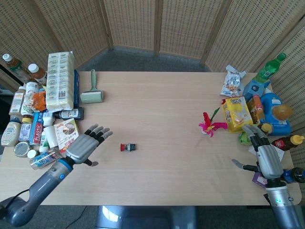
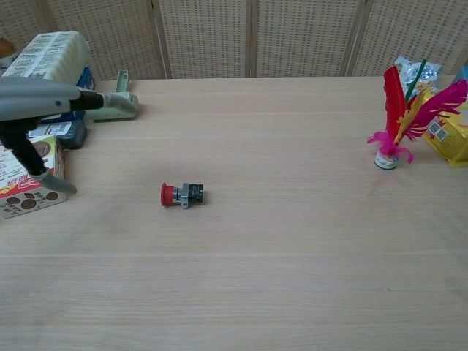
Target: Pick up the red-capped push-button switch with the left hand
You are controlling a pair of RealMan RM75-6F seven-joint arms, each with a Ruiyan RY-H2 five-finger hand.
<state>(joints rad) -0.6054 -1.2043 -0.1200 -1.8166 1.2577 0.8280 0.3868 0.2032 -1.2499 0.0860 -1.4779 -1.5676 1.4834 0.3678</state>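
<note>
The red-capped push-button switch [image 1: 127,147] lies on its side on the bare wooden table [image 1: 162,100], a short way to the right of the left hand [image 1: 85,146] and not touching it. Its red cap faces that hand and its dark body points away.

The head view takes in both hands and the crowded table edges. The chest view shows only part of the left hand [image 2: 44,117] at its left border: grey fingers held level above the table and a thumb hanging down in front of a snack box [image 2: 25,179]. It gives the switch [image 2: 181,194] in closer detail, red cap to the left, resting flat on the wood.

In the head view the left hand hovers over the table with its fingers spread wide and pointing up and to the right, toward the switch, holding nothing. Its forearm runs back to the lower left corner. A green lint roller [image 1: 92,90] and a tall pack of tissues [image 1: 60,79] lie beyond the hand, toward the far left of the table.

The right hand [image 1: 264,152] rests at the table's right edge, fingers extended and apart, thumb out to the side, empty, well apart from the switch. A pink feathered shuttlecock [image 1: 209,125] stands between that hand and the switch, nearer the hand.
</note>
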